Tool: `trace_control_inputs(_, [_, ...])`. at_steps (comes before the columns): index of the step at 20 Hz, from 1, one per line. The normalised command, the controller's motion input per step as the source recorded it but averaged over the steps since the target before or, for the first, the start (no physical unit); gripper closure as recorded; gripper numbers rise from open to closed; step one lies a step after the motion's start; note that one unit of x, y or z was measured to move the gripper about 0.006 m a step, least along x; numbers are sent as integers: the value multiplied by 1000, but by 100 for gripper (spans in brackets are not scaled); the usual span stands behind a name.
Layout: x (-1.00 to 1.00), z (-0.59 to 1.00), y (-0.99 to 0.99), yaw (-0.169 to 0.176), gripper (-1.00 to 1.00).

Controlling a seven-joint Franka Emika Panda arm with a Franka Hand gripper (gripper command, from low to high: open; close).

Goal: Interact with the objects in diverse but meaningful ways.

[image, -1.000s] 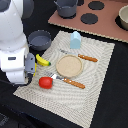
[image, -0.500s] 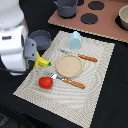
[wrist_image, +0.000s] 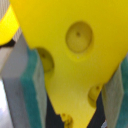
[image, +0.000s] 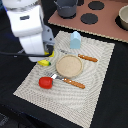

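The gripper (wrist_image: 62, 95) is closed on the cheese (wrist_image: 75, 45), pads pinching its narrow end so the wedge stays put, well above the mat (image: 95, 85) beside the banana (image: 45, 63).

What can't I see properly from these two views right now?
- Gripper: exterior view, partly hidden behind the arm's white body.
- Cheese: wrist view, fills the picture and runs past its edges; mat below barely shows.
- Frying pan: exterior view, mostly hidden behind the arm.
- Banana: exterior view, partly covered by the arm.
- Bowl: cut by the edge.
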Motion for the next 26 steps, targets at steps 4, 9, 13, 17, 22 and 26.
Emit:
trace_control_inputs(4, [1000, 191, 215, 0, 100])
trace_control_inputs(9, [1000, 21, 235, 0, 100])
trace_control_inputs(13, [986, -1, 232, 0, 100])
trace_control_inputs(17, [594, -113, 203, 0, 100])
trace_control_inputs(22, [427, -224, 152, 0, 100])
trace_control_inputs(26, [251, -302, 136, 0, 100])
